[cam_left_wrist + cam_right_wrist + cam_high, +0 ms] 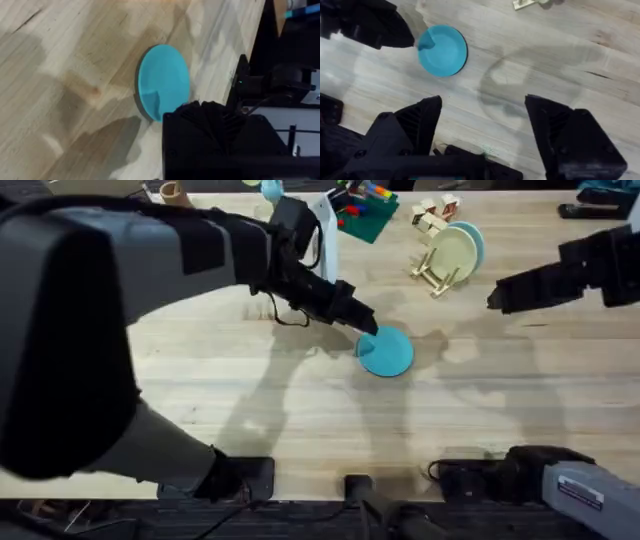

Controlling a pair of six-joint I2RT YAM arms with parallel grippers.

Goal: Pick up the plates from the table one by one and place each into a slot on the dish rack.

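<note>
cyan plate lying flat on the table, near the middle, well apart from the rack at the far right. in the rack already a cream plate standing upright between the pegs, with a paler blue plate just behind it.

left gripper reaching over from the left, tip at the far-left rim of the cyan plate, seemingly touching or just above it. in the left wrist view both black fingers at the plate edge; closed together, and no firm hold visible yet. right gripper hanging over bare wood, well apart from the plate, fingers spread wide with nothing between them.

judged as the step of grasping the second plate; one plate done, so about half way.

about handling: looks thin, stiff, light, probably plastic, with smooth surface, so likely slippery and not very fragile. lying flat, so hard to pinch from above; best to take at the rim, one finger sliding under the edge and one on top. possible risk: plate pushed along the table instead of lifted, or turning in the grip. after lifting, need to tilt it upright and aim at a free slot beside the cream plate.
</note>
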